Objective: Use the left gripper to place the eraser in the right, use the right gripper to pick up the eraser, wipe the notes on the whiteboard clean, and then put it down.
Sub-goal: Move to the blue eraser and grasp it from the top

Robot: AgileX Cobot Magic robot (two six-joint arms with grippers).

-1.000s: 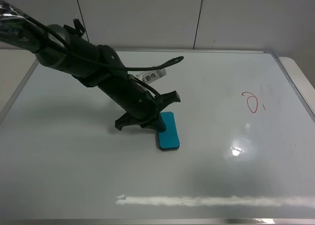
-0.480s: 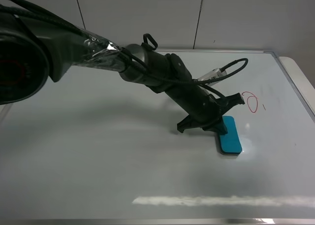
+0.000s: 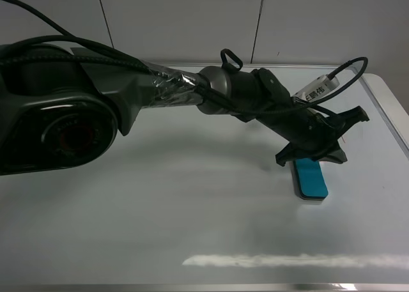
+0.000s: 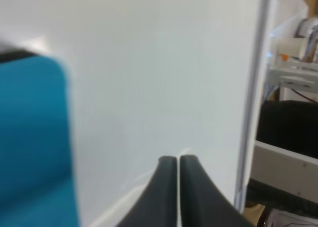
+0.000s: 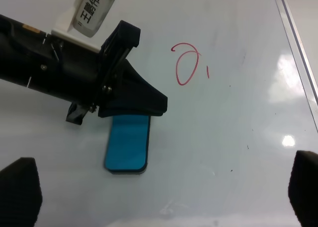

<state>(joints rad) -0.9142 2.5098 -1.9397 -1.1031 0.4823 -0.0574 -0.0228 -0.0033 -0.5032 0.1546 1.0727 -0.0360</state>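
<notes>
On glossy white whiteboard (image 3: 160,209), black L claw (image 4: 177,163) closed, empty, beside teal oblong eraser (image 3: 311,180); pushing step, wide-spread R claw (image 5: 161,187) stays still.

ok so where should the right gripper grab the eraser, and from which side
Grip the eraser across its narrow width, jaws on the two long edges, coming straight down from above. It lies flat on the whiteboard, so only its thin sides offer purchase. Probably best to take the end clear of the left gripper, which overhangs the other end.

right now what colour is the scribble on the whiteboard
Red: the notes show best in the right wrist view.
</notes>
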